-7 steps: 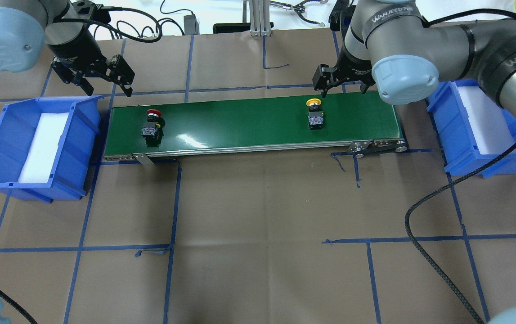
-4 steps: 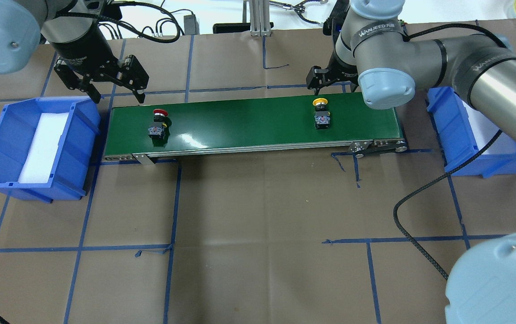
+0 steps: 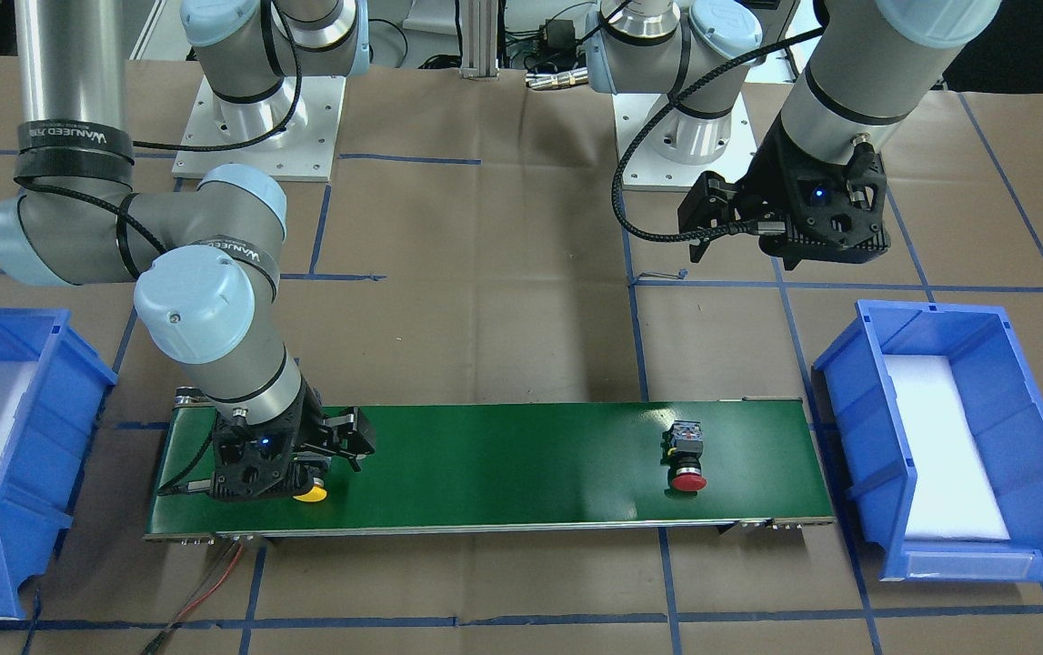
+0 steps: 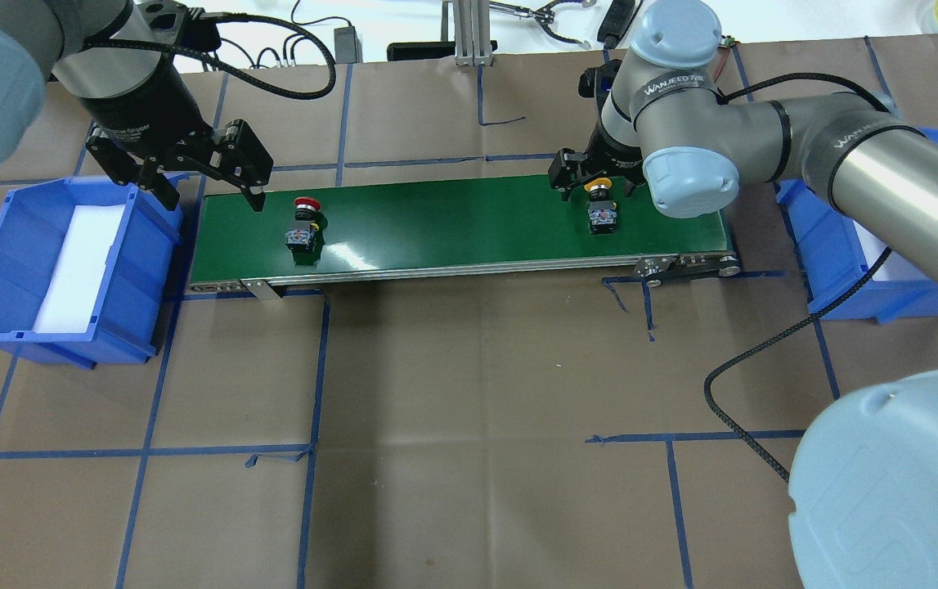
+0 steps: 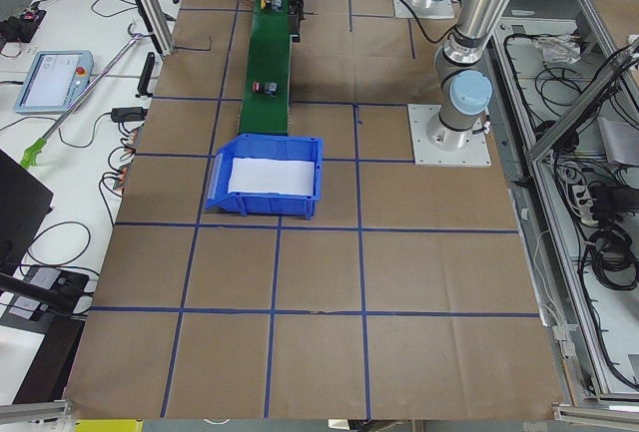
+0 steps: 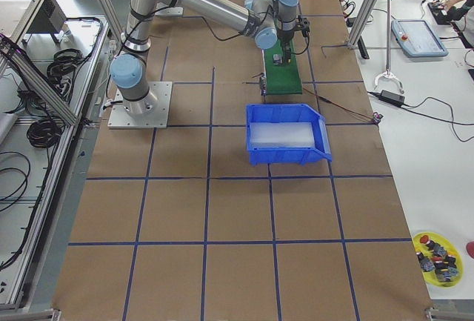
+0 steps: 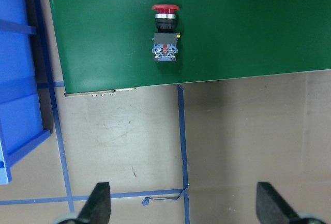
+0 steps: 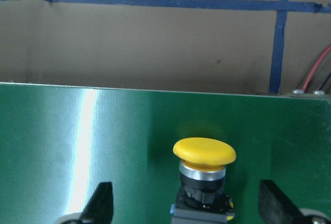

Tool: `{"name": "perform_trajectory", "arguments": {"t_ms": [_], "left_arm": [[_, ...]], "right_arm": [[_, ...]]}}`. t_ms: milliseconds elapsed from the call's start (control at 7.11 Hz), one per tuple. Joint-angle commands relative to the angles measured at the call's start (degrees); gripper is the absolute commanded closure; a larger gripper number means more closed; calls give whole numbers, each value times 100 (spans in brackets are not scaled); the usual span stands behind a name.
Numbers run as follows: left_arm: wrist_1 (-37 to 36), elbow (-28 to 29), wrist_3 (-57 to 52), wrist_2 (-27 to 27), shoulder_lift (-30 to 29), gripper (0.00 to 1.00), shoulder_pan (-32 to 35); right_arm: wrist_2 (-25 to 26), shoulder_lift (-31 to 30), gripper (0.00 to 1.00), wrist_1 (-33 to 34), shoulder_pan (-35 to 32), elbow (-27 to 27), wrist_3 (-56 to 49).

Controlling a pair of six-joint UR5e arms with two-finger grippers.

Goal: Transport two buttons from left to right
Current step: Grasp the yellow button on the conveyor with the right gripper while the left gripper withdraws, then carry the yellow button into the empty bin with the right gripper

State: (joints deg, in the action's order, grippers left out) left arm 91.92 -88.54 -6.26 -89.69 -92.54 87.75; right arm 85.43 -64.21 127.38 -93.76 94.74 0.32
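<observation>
Light, rigid yellow button [image 8: 204, 152]: its glossy cap is likely slippery, so pinch the blocky body. The right gripper [image 8: 185, 203] is poised over it, released; the left gripper [image 7: 186, 203] hangs released too.

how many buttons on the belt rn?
2. The red button lies near the robot's left end of the green belt, untouched. The yellow button lies near the right end, below the open right gripper. None seems hidden.
</observation>
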Motion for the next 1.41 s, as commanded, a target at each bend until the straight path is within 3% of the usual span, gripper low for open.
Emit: {"name": "perform_trajectory", "arguments": {"t_ms": [0,141,422,563,985,1267], "left_arm": [[-25,-32,2,-5,52,0,5],[-17,-31,2,-5,52,0,-4],[-25,-31,-7,-5,60,0,5],[-34,-14,1,-5,60,0,-4],[-61,-14,2,4,60,0,-4],[-61,-14,2,4,60,0,-4]], "right_arm": [[472,-4,0,-12,200,158,12],[475,-4,12,-20,209,254,73],[475,-30,76,-247,218,221,74],[484,-100,92,-475,253,142,65],[484,-853,97,-1133,970,-34,-328],[466,-1304,95,-1575,1971,-655,-1632]]}}
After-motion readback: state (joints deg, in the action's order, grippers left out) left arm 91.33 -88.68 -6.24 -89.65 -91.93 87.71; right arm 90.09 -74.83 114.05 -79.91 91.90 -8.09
